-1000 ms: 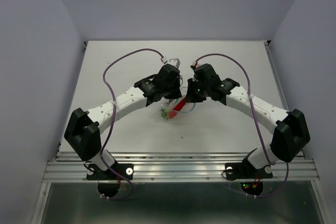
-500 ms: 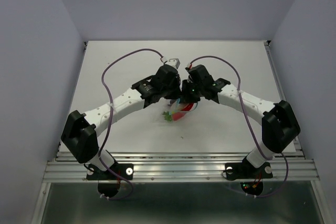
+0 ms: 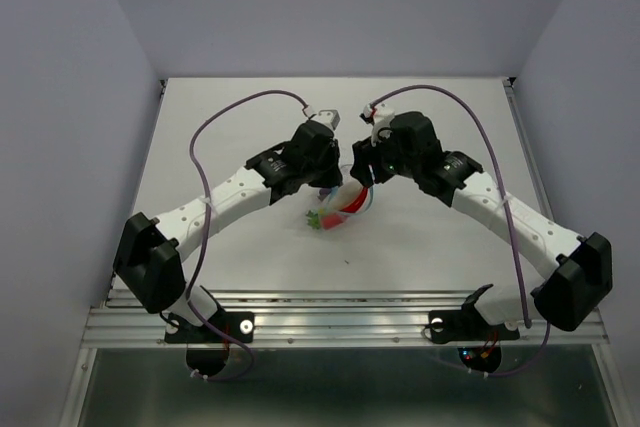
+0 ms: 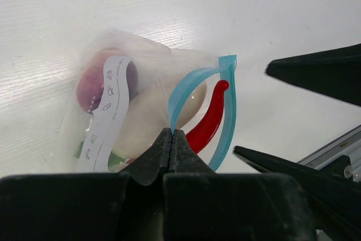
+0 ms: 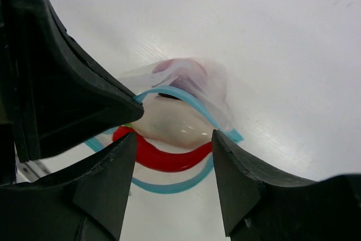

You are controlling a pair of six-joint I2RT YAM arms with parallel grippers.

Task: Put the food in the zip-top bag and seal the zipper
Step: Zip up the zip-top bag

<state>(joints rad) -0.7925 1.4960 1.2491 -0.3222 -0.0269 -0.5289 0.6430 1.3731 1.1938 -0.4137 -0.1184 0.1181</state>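
Note:
The clear zip-top bag (image 4: 113,66) is held up by its rim over the white table with its mouth gaping. My left gripper (image 4: 172,134) is shut on the upper lip of the light-blue zipper (image 4: 228,117). Inside the bag are the purple-red onion (image 4: 90,86) and the white radish (image 4: 149,122). The red chili (image 4: 208,122) lies between the two zipper lips, its tip at the mouth. My right gripper (image 5: 174,136) hangs open just above the mouth, over the chili (image 5: 169,159), holding nothing. From above, both grippers meet over the bag (image 3: 345,209).
The table (image 3: 430,117) is bare white, with walls on three sides and a metal rail (image 3: 340,322) along the near edge. My left gripper's finger (image 5: 67,94) crowds the right wrist view. Purple cables arc above both arms.
My right gripper rose from the bag's mouth and opened. The right arm turned as it rose, staying over the bag. The left gripper kept its pinch.

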